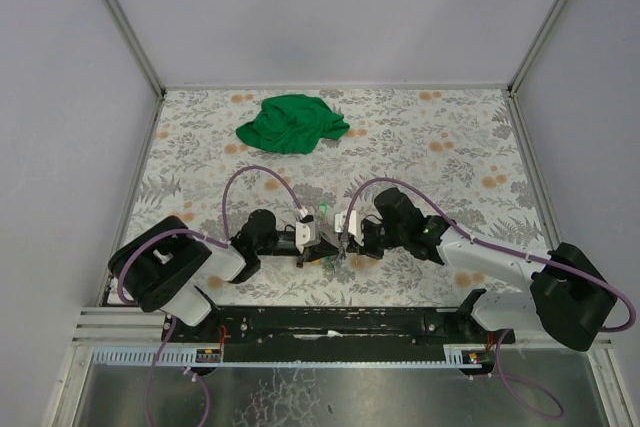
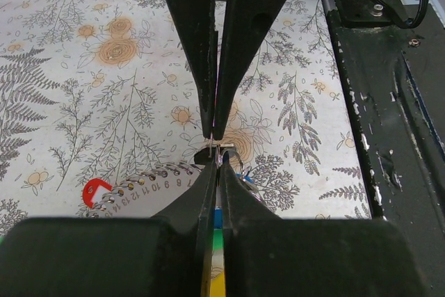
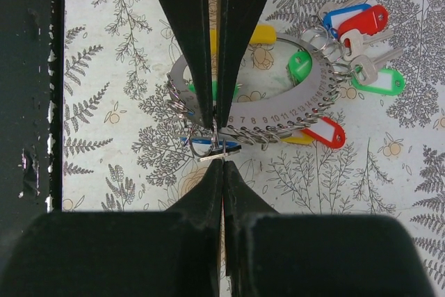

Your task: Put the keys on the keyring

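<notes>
A grey numbered ring-shaped holder (image 3: 306, 106) lies on the floral table and carries several small wire loops. Keys with red (image 3: 325, 132), green (image 3: 379, 83), blue (image 3: 345, 17) and yellow (image 3: 263, 33) heads hang from it. My left gripper (image 2: 217, 165) and right gripper (image 3: 222, 163) meet tip to tip over the front half of the table. The left gripper is shut on a small wire keyring (image 3: 203, 145). The right gripper is shut on a thin metal key blade (image 3: 219, 151) at that loop, with a blue head (image 3: 188, 140) behind it. In the top view both grippers hide them.
A crumpled green cloth (image 1: 292, 124) lies at the far middle of the table. The black base rail (image 2: 389, 123) runs along the near edge. Grey walls enclose the table on three sides.
</notes>
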Available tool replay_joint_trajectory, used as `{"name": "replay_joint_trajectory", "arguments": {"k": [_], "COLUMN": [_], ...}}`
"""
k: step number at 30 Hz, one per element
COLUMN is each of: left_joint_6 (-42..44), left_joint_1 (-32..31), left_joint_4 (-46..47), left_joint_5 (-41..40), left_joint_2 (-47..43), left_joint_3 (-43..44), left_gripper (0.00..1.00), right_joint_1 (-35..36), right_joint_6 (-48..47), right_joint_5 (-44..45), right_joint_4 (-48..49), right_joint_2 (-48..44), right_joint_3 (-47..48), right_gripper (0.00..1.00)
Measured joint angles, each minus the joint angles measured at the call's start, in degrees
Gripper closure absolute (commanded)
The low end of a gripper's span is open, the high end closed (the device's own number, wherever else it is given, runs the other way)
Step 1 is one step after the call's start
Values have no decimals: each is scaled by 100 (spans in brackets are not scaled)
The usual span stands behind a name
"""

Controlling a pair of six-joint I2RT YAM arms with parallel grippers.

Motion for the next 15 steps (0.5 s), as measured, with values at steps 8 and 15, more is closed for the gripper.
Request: {"name": "replay_joint_trajectory", "arguments": {"k": [8, 15], "left_joint_6": [131, 234], "left_joint_1": [0, 0], "left_joint_4": [-175, -363], "left_joint_5": [-70, -81], "left_joint_2": [0, -2], "left_joint_3": [33, 87], "left_gripper": [100, 100], "right_joint_1": [2, 7], "right_joint_6": [-15, -37], "right_joint_5": [157, 208], "right_joint_4": [-201, -352], "right_joint_2": [0, 0], "right_joint_3": [15, 55], "right_gripper": [100, 100]}}
